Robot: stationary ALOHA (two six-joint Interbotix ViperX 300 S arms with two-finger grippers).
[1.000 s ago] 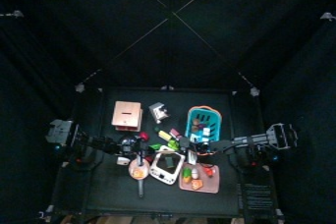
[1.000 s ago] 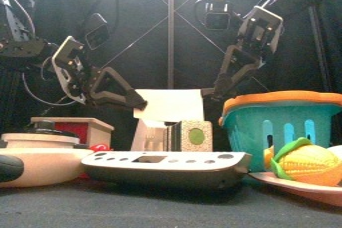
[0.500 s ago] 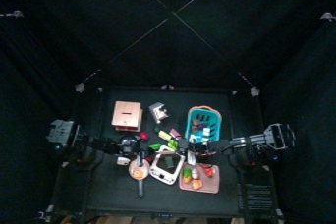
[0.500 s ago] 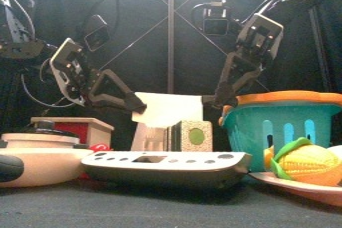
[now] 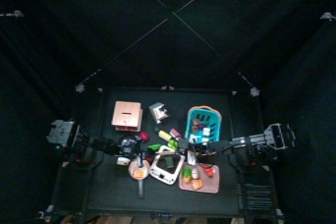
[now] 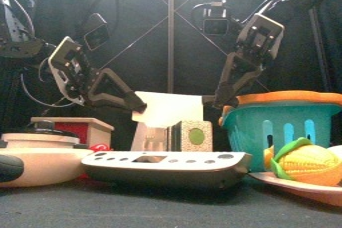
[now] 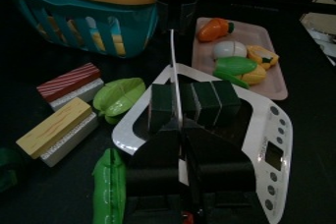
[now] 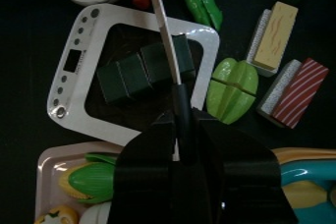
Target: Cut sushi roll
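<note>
The sushi roll [image 7: 199, 104] is a dark green roll scored into segments and lies on a white toy cooker with a dark top. My left gripper [image 7: 191, 132] comes at it from one end, but its jaws are not on it. My right gripper [image 8: 175, 122] is shut on a knife [image 8: 163, 41] with a thin grey blade. The blade is held above the roll [image 8: 136, 73] on the cooker [image 8: 82, 41]. In the left wrist view the knife [image 7: 174, 71] shows edge-on, held above the roll. In the top view the grippers are on either side of the cooker [image 5: 164, 169].
A teal basket [image 7: 92, 12] stands behind the cooker. A pink plate [image 7: 210, 59] holds toy food. Toy pieces lie around: a green leaf [image 7: 118, 95], a pea pod [image 7: 108, 179], layered blocks [image 7: 55, 130], and a green vegetable [image 8: 237, 83]. A wooden box [image 5: 128, 115] stands at the back left.
The right arm has shifted slightly down and to the right with the knife. The left arm has barely moved. The roll stays on the cooker.
</note>
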